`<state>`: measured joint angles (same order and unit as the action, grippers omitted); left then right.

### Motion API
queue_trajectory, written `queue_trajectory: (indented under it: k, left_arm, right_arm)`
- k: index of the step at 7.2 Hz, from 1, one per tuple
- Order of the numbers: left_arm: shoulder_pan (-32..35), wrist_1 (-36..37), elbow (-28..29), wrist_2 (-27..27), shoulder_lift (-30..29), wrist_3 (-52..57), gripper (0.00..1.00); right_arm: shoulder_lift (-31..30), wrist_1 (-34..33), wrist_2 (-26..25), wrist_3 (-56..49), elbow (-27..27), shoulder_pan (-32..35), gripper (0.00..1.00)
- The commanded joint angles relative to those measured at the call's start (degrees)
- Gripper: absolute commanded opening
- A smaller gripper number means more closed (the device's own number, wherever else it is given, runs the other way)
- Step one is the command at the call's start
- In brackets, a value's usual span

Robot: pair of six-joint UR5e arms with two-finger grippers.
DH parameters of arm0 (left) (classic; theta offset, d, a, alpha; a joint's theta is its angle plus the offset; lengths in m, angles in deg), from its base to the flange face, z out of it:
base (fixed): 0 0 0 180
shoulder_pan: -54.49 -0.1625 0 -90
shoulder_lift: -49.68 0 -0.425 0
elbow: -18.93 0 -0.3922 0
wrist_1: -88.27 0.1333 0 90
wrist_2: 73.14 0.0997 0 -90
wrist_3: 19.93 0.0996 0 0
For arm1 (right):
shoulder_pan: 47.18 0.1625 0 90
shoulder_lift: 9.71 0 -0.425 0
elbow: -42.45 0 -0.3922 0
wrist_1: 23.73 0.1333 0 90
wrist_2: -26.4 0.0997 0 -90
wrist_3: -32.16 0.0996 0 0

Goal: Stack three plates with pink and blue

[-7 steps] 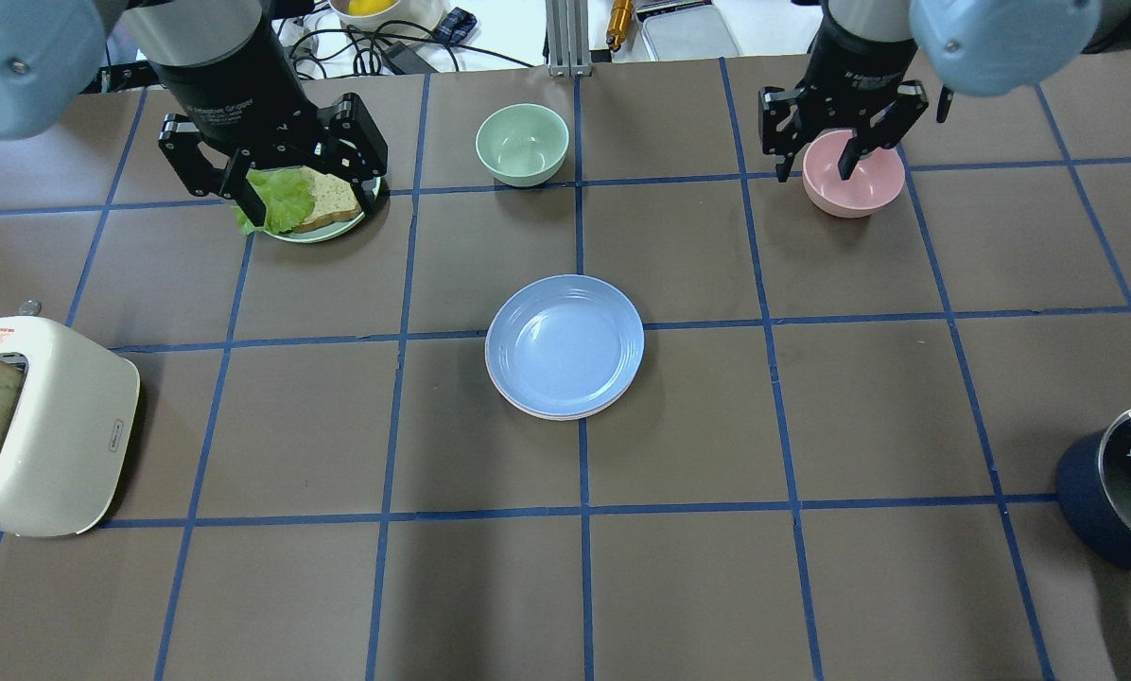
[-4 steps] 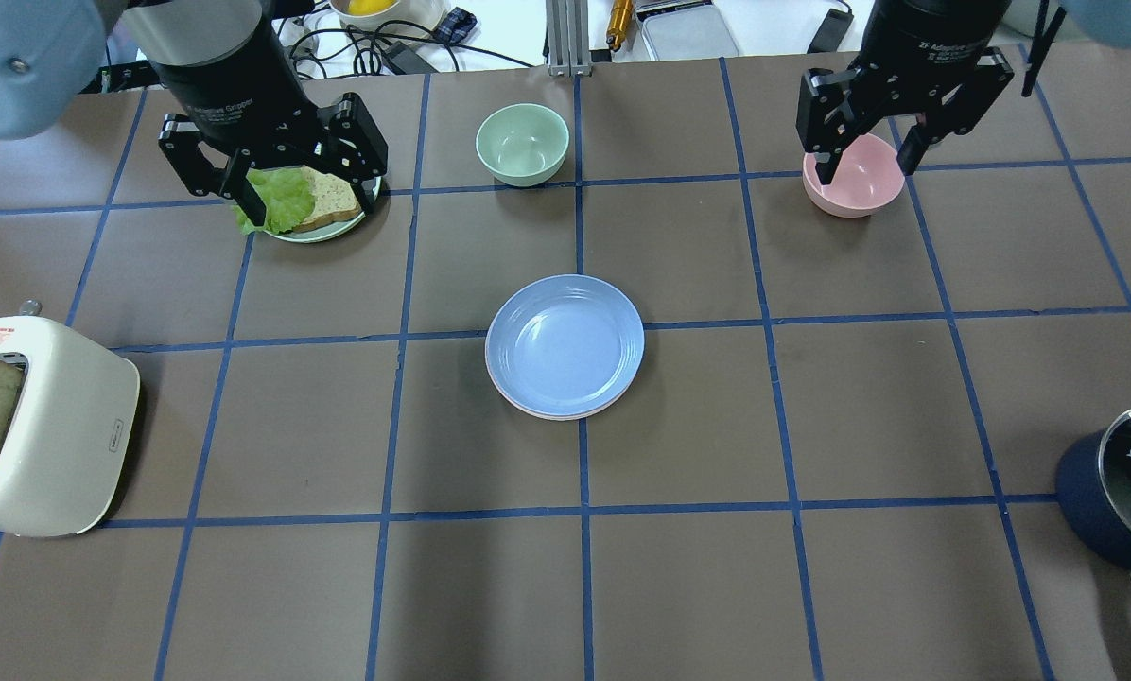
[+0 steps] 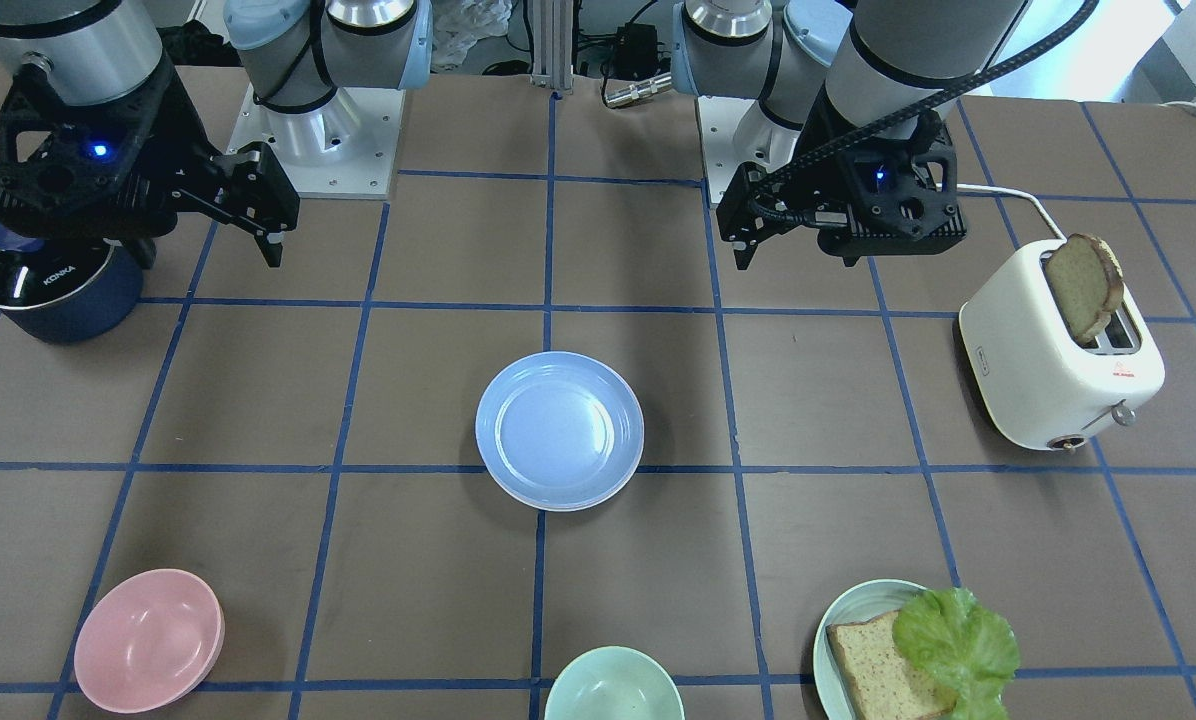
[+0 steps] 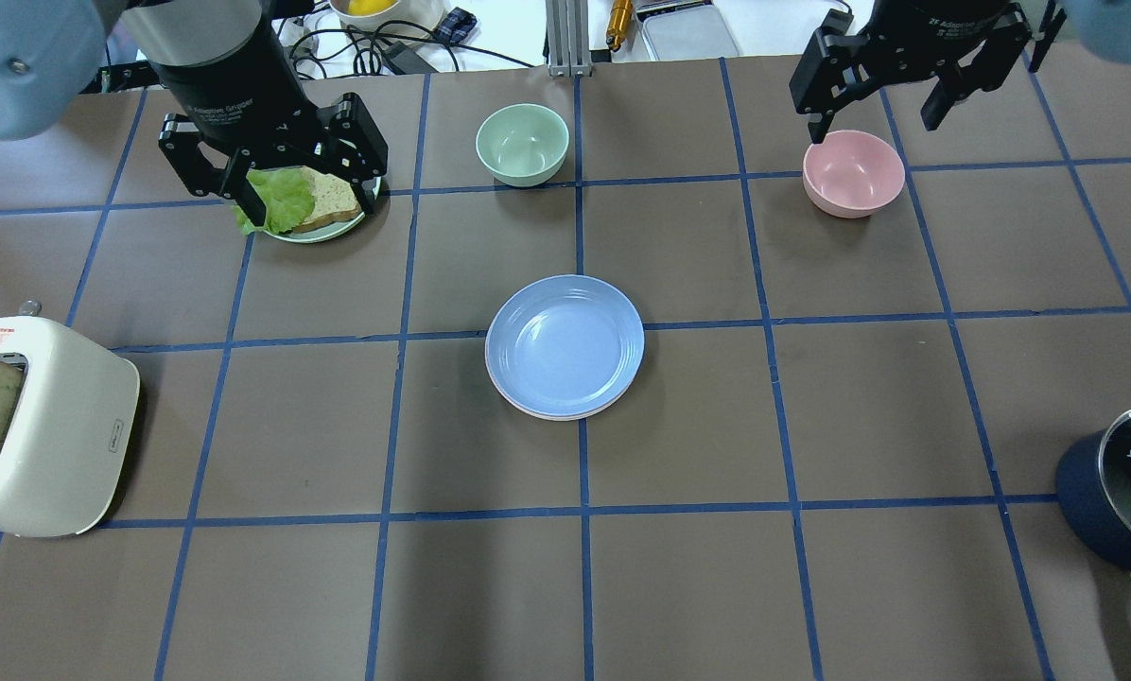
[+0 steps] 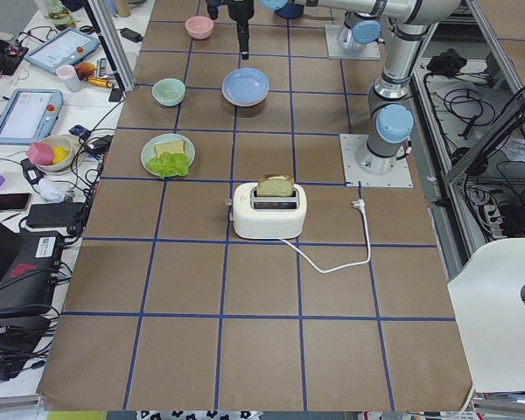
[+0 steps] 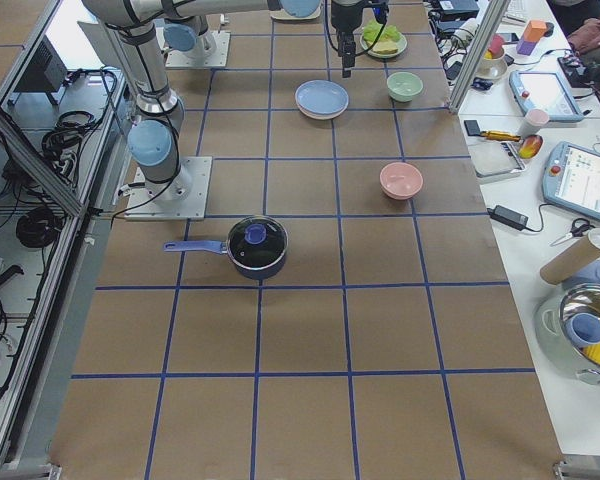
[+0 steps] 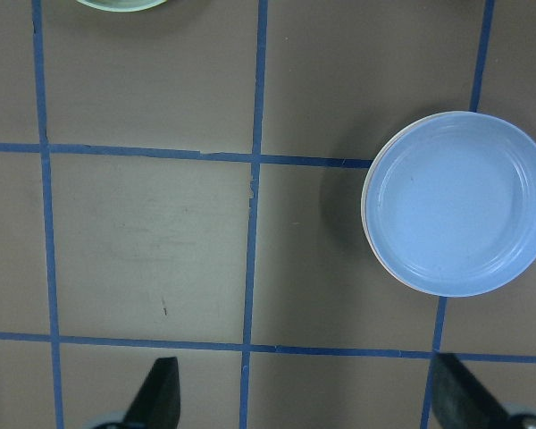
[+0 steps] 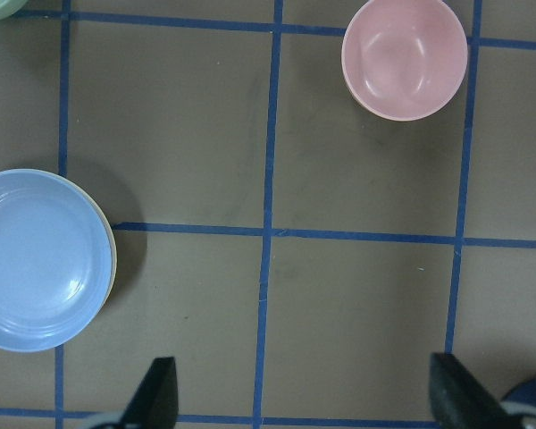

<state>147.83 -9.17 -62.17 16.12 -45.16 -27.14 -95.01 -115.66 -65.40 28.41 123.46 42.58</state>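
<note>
Looks finished, with blue plate [image 4: 564, 345] atop pink plate [image 4: 548, 414] and seemingly cream plate [image 8: 114, 255], stacked between and well apart from left gripper [image 4: 308, 199] and right gripper [image 4: 870, 130], both spread open and empty, with nothing apparently left to lift.

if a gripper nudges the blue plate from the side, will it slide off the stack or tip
The blue plate sits nested on the pink plate, whose rim barely shows, so a nudge would probably move both together. It is wide and shallow, so tipping seems unlikely. Its thin wall suggests it is light.
</note>
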Motion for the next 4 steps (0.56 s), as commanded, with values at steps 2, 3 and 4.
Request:
queue_trajectory:
  k: [2, 3, 4]
  left_arm:
    - [0.0, 0.1, 0.1, -0.1, -0.1, 1.2, 1.00]
    - [0.0, 0.1, 0.1, -0.1, -0.1, 1.7, 1.00]
    - [0.0, 0.2, 0.1, -0.1, -0.2, 1.6, 1.00]
  right_arm:
    - [-0.7, -6.3, 0.0, 0.1, 3.4, 0.1, 1.00]
    - [-0.7, -6.3, -0.2, -0.1, 3.5, 0.1, 1.00]
    - [-0.8, -6.3, -0.4, -0.1, 3.5, 0.1, 1.00]
